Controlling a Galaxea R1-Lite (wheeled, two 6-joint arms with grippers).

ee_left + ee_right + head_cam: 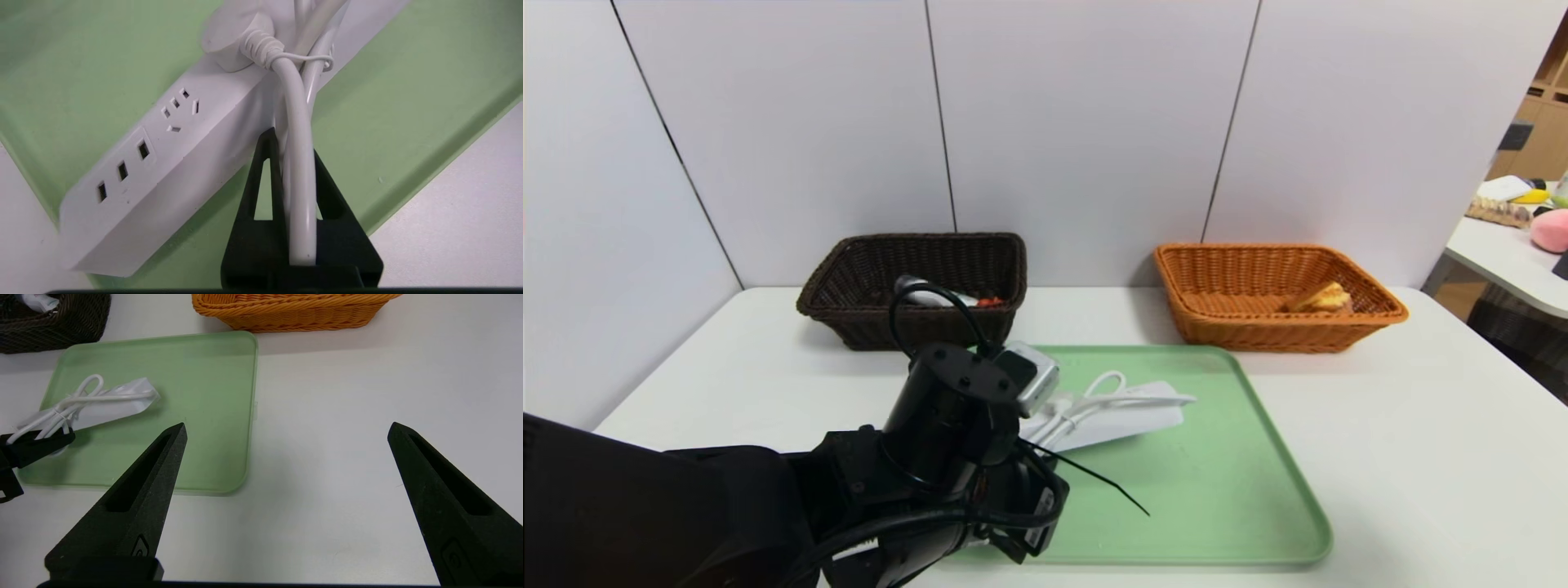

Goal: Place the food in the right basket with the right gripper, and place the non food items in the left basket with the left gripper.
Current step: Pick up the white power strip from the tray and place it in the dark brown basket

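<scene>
Nearest, low at the tray's left edge: left gripper (292, 163), fingers pressed together on the bundled white cord (300, 163) of the power strip (163, 155). Cord pinched between the two black fingers, running straight down the gap. Strip itself diagonal and just rising off the green tray (1225, 490), sockets up, cord looped and tied near the plug end. In the head view, strip (1127, 420) partly hidden behind the left wrist housing.

Off to the right, above bare white table (347, 457): right gripper (286, 433), fingers spread wide, holding nothing, idle and well apart from the tray.

Step in hand, by the look of it: the non-food pick, grasp already made on the cord, lift just begun, the strip starting to rise off the tray.

Farther back, against the wall panels: dark brown left basket (849, 282), already holding a white object with something red beside it, not clear enough to name. Opposite, the orange right basket (1201, 310), with a yellowish piece of food (1323, 298) inside. Nothing else visible on the tray.

Next move, as a judgement: continued straight lift high enough for the dangling strip to clear the tray rim and the brown basket's near wall, then carry back and left and release over the basket. Likely swing or slip, given a grip on the cord alone rather than the body; slow travel advisable.
</scene>
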